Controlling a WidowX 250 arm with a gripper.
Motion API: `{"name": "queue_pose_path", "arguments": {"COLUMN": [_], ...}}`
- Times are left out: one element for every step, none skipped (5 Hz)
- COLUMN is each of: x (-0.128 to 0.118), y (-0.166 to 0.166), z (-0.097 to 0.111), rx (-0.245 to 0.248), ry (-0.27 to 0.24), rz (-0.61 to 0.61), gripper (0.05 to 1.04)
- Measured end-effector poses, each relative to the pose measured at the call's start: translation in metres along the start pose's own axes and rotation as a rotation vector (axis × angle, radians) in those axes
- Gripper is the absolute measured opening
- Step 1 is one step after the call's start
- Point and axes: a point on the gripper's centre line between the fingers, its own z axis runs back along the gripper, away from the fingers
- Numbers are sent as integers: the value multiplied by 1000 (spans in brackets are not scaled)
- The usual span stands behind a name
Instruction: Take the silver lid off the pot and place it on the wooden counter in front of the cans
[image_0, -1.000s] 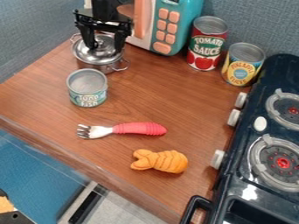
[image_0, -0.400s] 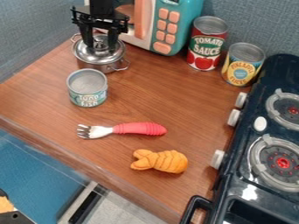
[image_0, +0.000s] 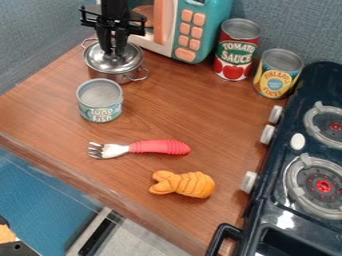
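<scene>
The black gripper (image_0: 114, 53) hangs at the upper left, directly over the lid of a small silver pot (image_0: 116, 68). Its two fingers have come close together at the lid's centre, where the knob is hidden between them, so they look shut on it. The lid rests on the pot. In front of the pot stands a tuna can (image_0: 100, 100). A fork with a red handle (image_0: 159, 146) lies mid-counter, and an orange shrimp-like toy (image_0: 183, 184) lies nearer the front edge.
Behind and right of the pot stands a teal toy microwave (image_0: 204, 30). A tomato sauce can (image_0: 236, 49) and a pineapple can (image_0: 277, 73) stand at the back. A dark toy stove (image_0: 287, 220) borders the right side of the wooden counter (image_0: 220, 122).
The gripper's fingers, wide apart a second ago, have drawn together around the lid's knob. The pot and the other objects have stayed where they were.
</scene>
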Motion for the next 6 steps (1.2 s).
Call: {"name": "queue_pose_path", "arguments": {"x": [-1,-8,-18,-27,-43,-55], "y": [0,-10,-26,-49,-83,-121], "z": [0,3,14,43,53,54], "rx": [5,13,3,-27,-57,-114], "ry": [1,4,-12,-66,-74,-76], "rz": [-13,-56,-108,-179,-272,-355], "gripper": [280,280,280,280,280,280]}}
